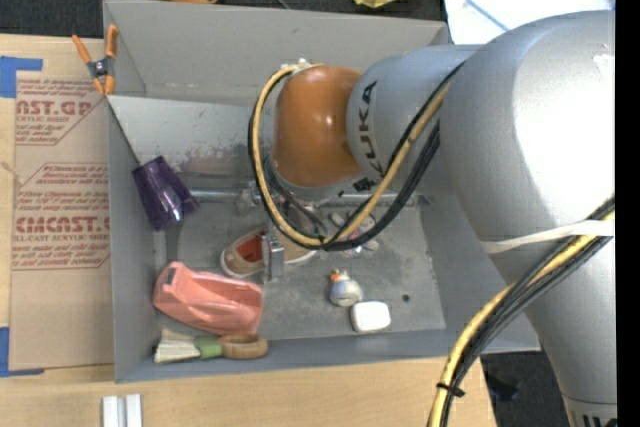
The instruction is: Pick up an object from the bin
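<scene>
Just beside the tool (274, 257) at the middle of the bin (300, 35), a small red-and-beige shoe (240, 257); tool's state unclear.

Bright, even light, probably from overhead, glints on the arm (540, 135) and softly shadows the bin (405, 260).

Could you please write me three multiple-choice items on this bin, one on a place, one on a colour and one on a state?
1. Where does the purple thing lie? A by the left wall of the bin; B by its right wall; C outside it.
2. What colour is the small block? A white; B black; C green.
3. The pink thing is: A lifted up; B lying on the floor; C hung on the rim.
Answers: A, it rests at the left; A, it looks white; B, it lies flat, left of the gripper.
</scene>
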Action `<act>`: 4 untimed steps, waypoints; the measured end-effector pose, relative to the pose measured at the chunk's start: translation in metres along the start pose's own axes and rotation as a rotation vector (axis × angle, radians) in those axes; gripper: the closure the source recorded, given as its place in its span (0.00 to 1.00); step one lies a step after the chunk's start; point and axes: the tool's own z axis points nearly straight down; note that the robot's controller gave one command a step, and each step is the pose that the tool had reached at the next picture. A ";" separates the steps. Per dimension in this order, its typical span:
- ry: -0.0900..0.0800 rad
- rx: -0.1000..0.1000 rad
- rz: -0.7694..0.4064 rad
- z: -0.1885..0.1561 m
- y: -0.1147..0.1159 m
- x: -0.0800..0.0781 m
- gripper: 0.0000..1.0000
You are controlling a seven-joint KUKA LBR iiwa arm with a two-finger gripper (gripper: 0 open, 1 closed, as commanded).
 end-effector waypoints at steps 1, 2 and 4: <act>0.002 -0.004 0.179 -0.001 0.018 0.010 0.00; -0.002 -0.001 0.005 0.000 0.024 -0.001 0.00; -0.003 -0.006 0.161 -0.002 0.020 0.007 1.00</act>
